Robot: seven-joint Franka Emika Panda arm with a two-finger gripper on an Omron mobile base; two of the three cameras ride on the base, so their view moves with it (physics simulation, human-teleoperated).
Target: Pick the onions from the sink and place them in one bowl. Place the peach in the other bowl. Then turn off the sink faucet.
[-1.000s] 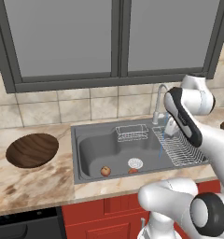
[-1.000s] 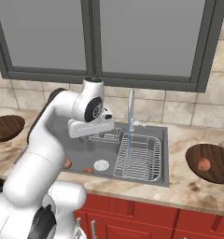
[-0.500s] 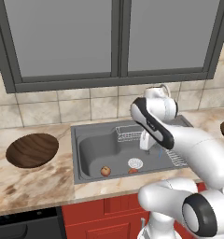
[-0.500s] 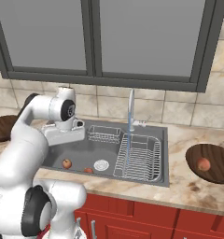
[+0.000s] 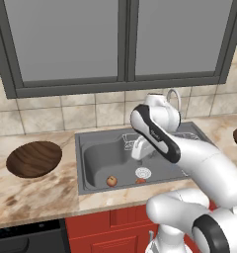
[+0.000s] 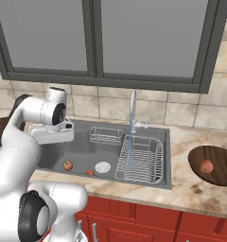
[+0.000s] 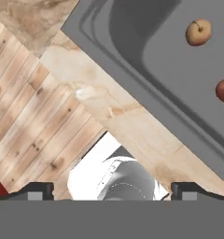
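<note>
**Two onions in the basin, peach already in the right bowl**

From the left base camera I see, far left on the counter [image 5: 36, 197], a wide shallow bowl [image 5: 33, 159] of dark brown wood with visible grain, nothing in it. The counter is beige marble-look stone with brown veins, set over red cabinet fronts; behind it runs a wall of square beige tiles under a dark-framed window.

Next comes the sink [image 5: 98, 158], a rectangular grey steel basin. On its floor near the front wall lie the two onions: the larger onion [image 5: 111, 181], round and reddish-orange, at about 9 o'clock from the round white drain [image 5: 142, 173], and the smaller onion [image 5: 140, 181] just at 6 o'clock of the drain. A wire rack [image 6: 142, 160] fills the right part of the basin.

The faucet [image 6: 133, 109] is a slim chrome gooseneck at the basin's back edge; a thin stream of water [image 6: 127, 156] falls from it onto the rack.

Far right, in the right base camera, the second wooden bowl [image 6: 219, 165] holds the peach [image 6: 206, 166], orange-red.

The gripper [image 7: 112, 189] hangs over the sink's left side; its fingertips sit wide apart, holding nothing.
</note>
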